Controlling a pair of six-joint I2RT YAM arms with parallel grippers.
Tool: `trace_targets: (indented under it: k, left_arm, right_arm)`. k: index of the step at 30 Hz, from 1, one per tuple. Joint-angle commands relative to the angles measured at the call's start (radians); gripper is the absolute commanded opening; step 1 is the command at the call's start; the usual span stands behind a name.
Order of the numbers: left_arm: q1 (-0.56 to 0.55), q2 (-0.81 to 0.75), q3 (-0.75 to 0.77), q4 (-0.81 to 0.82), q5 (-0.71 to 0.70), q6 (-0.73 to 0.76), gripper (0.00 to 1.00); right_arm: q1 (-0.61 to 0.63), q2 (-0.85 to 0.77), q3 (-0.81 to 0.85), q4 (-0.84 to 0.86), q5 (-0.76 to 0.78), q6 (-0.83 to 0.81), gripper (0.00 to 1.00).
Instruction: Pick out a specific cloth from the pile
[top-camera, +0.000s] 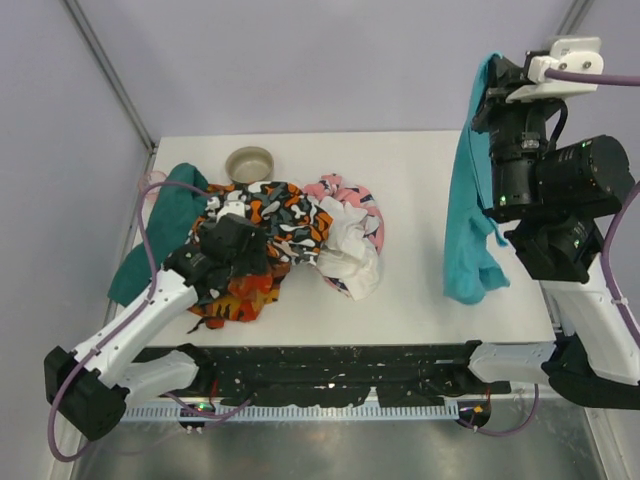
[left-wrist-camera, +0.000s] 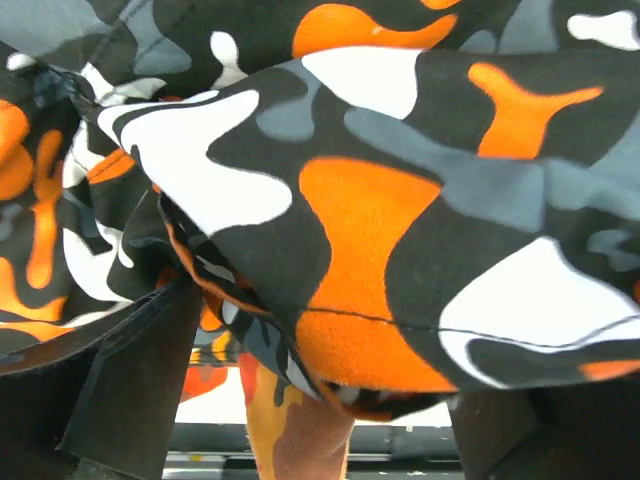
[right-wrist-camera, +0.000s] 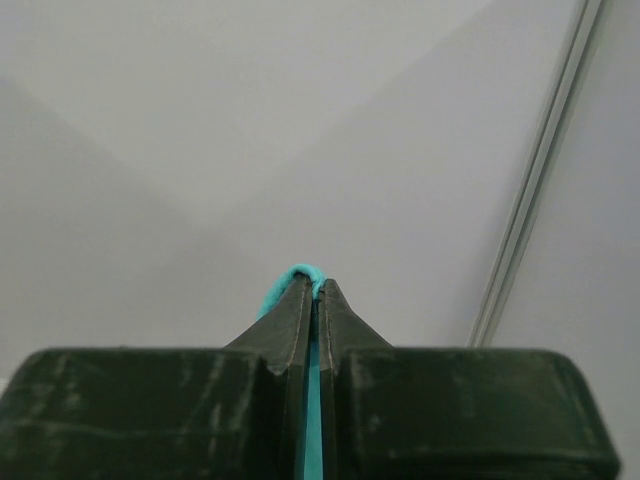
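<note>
The cloth (top-camera: 465, 210), bright turquoise, hangs in a long fold in the air above the table's right side. My right gripper (top-camera: 492, 82) is shut on its top edge. In the right wrist view a turquoise loop of the cloth (right-wrist-camera: 295, 275) pokes out over the closed tips of the right gripper (right-wrist-camera: 316, 285). The pile (top-camera: 290, 230) lies left of centre. My left gripper (top-camera: 232, 235) rests on its orange-black-white blotched cloth (left-wrist-camera: 380, 220). The fingers (left-wrist-camera: 135, 390) of the left gripper (left-wrist-camera: 320, 360) stand wide apart, and that fabric sags between them without being pinched.
A dark teal-green cloth (top-camera: 160, 235) droops over the table's left edge. White cloth (top-camera: 350, 255) and pink-patterned cloth (top-camera: 345, 195) form the pile's right part. A small beige bowl (top-camera: 250, 163) stands behind the pile. The white table (top-camera: 420, 200) is ringed by pale walls.
</note>
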Motion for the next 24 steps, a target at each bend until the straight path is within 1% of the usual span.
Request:
trace_targets:
  k: [1, 3, 4, 7, 9, 11, 12, 14, 17, 20, 21, 23, 24]
  left_arm:
    - [-0.025, -0.071, -0.013, 0.092, 0.101, 0.026, 1.0]
    - [-0.052, -0.116, -0.002, 0.093, 0.119, 0.038, 1.0]
    - [-0.072, -0.137, 0.005, 0.093, 0.128, 0.044, 1.0]
    - [-0.164, -0.225, 0.006, 0.151, 0.205, 0.092, 1.0]
    - [-0.232, -0.282, -0.016, 0.249, 0.335, 0.136, 0.99]
    - [-0.287, -0.315, -0.039, 0.351, 0.499, 0.152, 1.0]
    - [-0.301, -0.325, -0.048, 0.394, 0.559, 0.149, 1.0]
    - [-0.315, -0.326, -0.051, 0.434, 0.633, 0.132, 0.99]
    - [-0.321, -0.296, -0.048, 0.435, 0.647, 0.114, 1.0]
    - [-0.322, -0.27, -0.056, 0.438, 0.635, 0.095, 1.0]
    - [-0.324, -0.262, -0.063, 0.449, 0.63, 0.089, 0.99]
    - [-0.324, -0.256, -0.073, 0.46, 0.612, 0.078, 1.0]
    - [-0.324, -0.257, -0.076, 0.457, 0.604, 0.077, 1.0]
  right_arm:
    - [-0.007, -0.156, -0.162, 0.021, 0.002, 0.079, 0.05]
    - [-0.009, -0.229, -0.262, 0.056, 0.029, 0.082, 0.05]
    - [-0.007, -0.265, -0.287, 0.063, 0.052, 0.084, 0.05]
    - [-0.009, -0.346, -0.398, 0.067, 0.097, 0.093, 0.05]
    - [-0.009, -0.387, -0.469, 0.072, 0.149, 0.083, 0.05]
    - [-0.012, -0.427, -0.556, 0.162, 0.258, 0.032, 0.06]
    - [-0.013, -0.441, -0.589, 0.214, 0.275, 0.006, 0.05]
    - [-0.019, -0.477, -0.65, 0.227, 0.33, 0.009, 0.05]
    - [-0.021, -0.53, -0.727, 0.189, 0.343, 0.053, 0.05]
    - [-0.019, -0.546, -0.785, 0.126, 0.355, 0.121, 0.05]
    - [-0.023, -0.547, -0.799, 0.118, 0.384, 0.144, 0.05]
    - [-0.033, -0.547, -0.866, 0.115, 0.421, 0.19, 0.05]
    - [-0.047, -0.547, -0.926, 0.109, 0.439, 0.241, 0.05]
